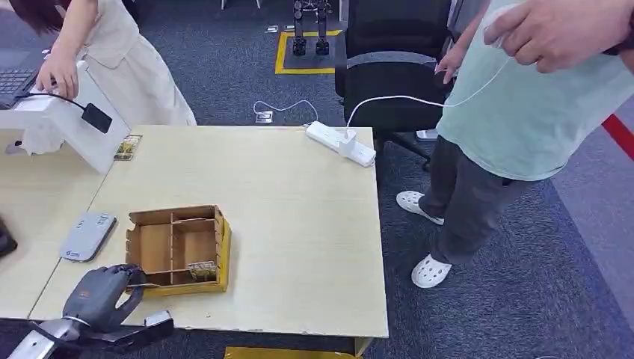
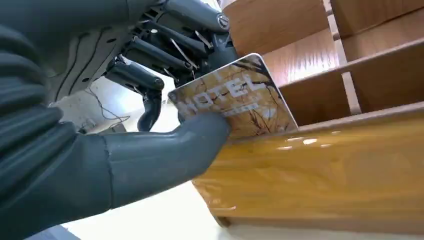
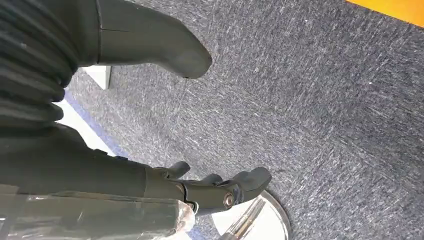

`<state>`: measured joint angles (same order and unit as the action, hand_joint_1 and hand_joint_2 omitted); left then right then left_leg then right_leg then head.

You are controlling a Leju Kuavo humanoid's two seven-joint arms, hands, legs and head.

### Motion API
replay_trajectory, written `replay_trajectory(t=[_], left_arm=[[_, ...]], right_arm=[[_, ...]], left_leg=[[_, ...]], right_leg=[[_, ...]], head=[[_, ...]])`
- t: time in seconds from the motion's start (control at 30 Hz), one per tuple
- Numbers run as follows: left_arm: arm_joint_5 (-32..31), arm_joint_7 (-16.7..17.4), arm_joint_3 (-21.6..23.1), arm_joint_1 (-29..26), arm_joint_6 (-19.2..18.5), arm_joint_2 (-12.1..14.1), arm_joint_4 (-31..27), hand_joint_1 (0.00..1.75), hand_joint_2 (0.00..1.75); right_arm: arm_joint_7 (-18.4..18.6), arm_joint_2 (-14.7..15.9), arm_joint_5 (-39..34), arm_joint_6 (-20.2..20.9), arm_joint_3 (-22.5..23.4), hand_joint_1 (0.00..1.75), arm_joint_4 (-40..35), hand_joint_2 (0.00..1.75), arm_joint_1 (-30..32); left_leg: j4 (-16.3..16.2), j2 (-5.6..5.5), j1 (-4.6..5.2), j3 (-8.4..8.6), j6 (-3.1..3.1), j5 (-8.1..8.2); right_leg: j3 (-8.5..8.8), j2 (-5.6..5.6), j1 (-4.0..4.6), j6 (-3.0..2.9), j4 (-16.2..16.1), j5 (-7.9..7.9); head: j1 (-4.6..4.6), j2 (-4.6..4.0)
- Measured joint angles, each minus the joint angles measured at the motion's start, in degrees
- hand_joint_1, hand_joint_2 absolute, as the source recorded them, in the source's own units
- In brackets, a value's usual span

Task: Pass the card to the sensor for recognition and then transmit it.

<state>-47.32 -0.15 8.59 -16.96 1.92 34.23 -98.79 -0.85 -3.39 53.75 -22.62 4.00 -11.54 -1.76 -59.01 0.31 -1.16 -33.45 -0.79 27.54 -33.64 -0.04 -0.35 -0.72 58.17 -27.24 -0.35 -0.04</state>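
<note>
Head view: the left robot hand (image 1: 105, 293) sits at the worktop's (image 1: 299, 217) near left corner, against the wooden box (image 1: 179, 248). Left wrist view: thumb and fingers (image 2: 145, 82) pinch the card (image 2: 235, 97) at the box rim; likely light, stiff and glossy, so best gripped flat across both faces. Right wrist view: the right robot hand (image 3: 200, 187) hangs over carpet, loosely spread, grasping nothing.

i'm reading "hotel" in pale letters across the marbled card (image 2: 235, 100); smaller print beneath it is showing too blurred for me to make out.
</note>
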Motion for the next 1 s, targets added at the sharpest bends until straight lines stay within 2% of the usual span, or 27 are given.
replay_trajectory(t=[0.03, 0.07, 0.17, 0.23, 0.4, 0.53, 0.57, 0.6, 0.67, 0.7, 0.73, 0.77, 1.0], left_arm=[[0.0, 0.0, 0.0, -0.1, 0.0, 0.0, 0.0, 1.38, 1.75], [0.1, 0.0, 0.0, -0.2, 0.2, 0.0, 0.0, 0.98, 1.75], [0.6, -0.1, 0.0, -0.5, 0.6, -0.1, -0.2, 1.05, 1.75], [1.0, -0.3, 0.0, -0.7, 1.0, -0.2, -0.4, 1.19, 1.75], [1.0, -0.7, -0.5, -0.7, 2.9, -0.7, -1.1, 1.15, 1.75], [1.0, -1.5, -1.6, -0.8, 2.9, -0.7, -1.9, 1.15, 1.75], [1.0, -1.5, -1.7, -0.8, 2.9, -0.7, -1.9, 1.48, 1.75], [1.0, -1.5, -1.9, -0.8, 2.9, -0.7, -2.0, 1.57, 1.75], [0.5, -1.6, -2.2, -0.8, 3.3, -0.9, -2.3, 1.45, 1.75], [0.2, -1.6, -2.6, -0.7, 4.0, -1.0, -2.4, 1.59, 1.75], [0.0, -1.7, -3.0, -0.6, 4.4, -1.1, -2.6, 1.61, 1.75], [-0.2, -2.0, -3.8, -0.4, 5.0, -1.3, -2.9, 1.75, 1.75], [1.1, -5.0, -13.3, 3.0, 4.7, -2.0, -5.0, 1.75, 1.75]], right_arm=[[0.0, 0.0, 0.0, 0.0, 0.1, 0.0, 0.0, 1.75, 0.0], [0.0, 0.0, 0.1, 0.0, 0.2, 0.0, 0.0, 1.75, -0.1], [-0.2, 0.0, 0.2, 0.0, 0.3, 0.0, 0.0, 1.75, -0.2], [-0.2, 0.0, 0.3, 0.0, 0.4, 0.0, 0.0, 1.75, -0.2], [-0.2, 0.0, 0.8, 0.1, 0.4, 0.0, 0.0, 1.75, -0.2], [-0.2, 0.0, 0.9, 0.1, 0.5, 0.0, 0.0, 1.75, -0.2], [-0.2, 0.0, 0.9, 0.1, 0.5, 0.0, 0.0, 1.75, -0.2], [-0.2, 0.0, 0.9, 0.1, 0.5, 0.0, 0.0, 1.75, -0.2], [-0.2, 0.0, 1.1, 0.1, 0.5, 0.0, 0.0, 1.75, -0.2], [-0.2, 0.0, 1.1, 0.1, 0.5, 0.0, 0.0, 1.75, -0.2], [-0.2, 0.0, 1.2, 0.1, 0.5, 0.0, 0.0, 1.75, -0.2], [-0.3, 0.0, 1.2, 0.0, 0.6, 0.0, 0.0, 1.75, -0.2], [-0.6, -0.2, 1.3, -0.1, 1.5, 0.0, 0.0, 1.75, -0.1]], left_leg=[[0.0, 0.0, 0.0, 0.0, 0.0, 0.0], [0.0, 0.0, 0.0, 0.0, 0.0, 0.0], [0.0, 0.0, 0.0, 0.01, 0.0, 0.0], [0.0, 0.01, 0.0, 0.01, 0.0, 0.0], [0.0, 0.01, 0.0, 0.01, 0.0, 0.0], [0.0, 0.0, 0.0, 0.0, 0.0, 0.0], [0.0, 0.0, 0.0, 0.01, 0.0, 0.0], [0.0, 0.0, 0.0, 0.01, 0.0, 0.0], [0.0, 0.0, 0.0, 0.01, 0.0, 0.0], [0.0, 0.0, 0.0, 0.01, 0.0, 0.0], [0.0, 0.0, 0.0, 0.02, 0.0, -0.01], [0.0, 0.0, 0.0, 0.02, -0.01, -0.01], [0.0, 0.02, -0.01, 0.05, -0.03, -0.03]], right_leg=[[0.0, 0.0, 0.0, 0.0, 0.0, 0.0], [0.0, 0.0, 0.0, 0.0, 0.0, 0.0], [0.0, 0.0, 0.0, 0.0, 0.0, 0.0], [0.0, 0.0, 0.0, 0.0, 0.0, 0.0], [0.0, 0.0, 0.0, 0.0, 0.0, 0.0], [0.0, 0.0, 0.0, 0.0, 0.0, 0.0], [0.0, 0.0, 0.0, 0.0, 0.0, 0.0], [0.0, 0.0, 0.0, 0.0, 0.0, 0.0], [-0.01, 0.0, 0.0, 0.0, 0.0, 0.0], [0.0, 0.0, 0.0, 0.0, 0.0, 0.0], [-0.01, 0.0, 0.0, 0.0, 0.0, 0.0], [-0.02, 0.0, 0.0, 0.0, 0.0, 0.0], [0.01, 0.03, 0.01, -0.03, 0.0, 0.02]], head=[[0.0, 0.0], [0.0, 0.0], [0.0, 0.0], [0.0, 0.0], [0.02, 0.0], [0.02, 0.0], [-0.02, 0.0], [0.0, 0.0], [0.0, 0.0], [0.0, 0.0], [0.02, 0.0], [-0.02, 0.0], [0.02, 0.0]])
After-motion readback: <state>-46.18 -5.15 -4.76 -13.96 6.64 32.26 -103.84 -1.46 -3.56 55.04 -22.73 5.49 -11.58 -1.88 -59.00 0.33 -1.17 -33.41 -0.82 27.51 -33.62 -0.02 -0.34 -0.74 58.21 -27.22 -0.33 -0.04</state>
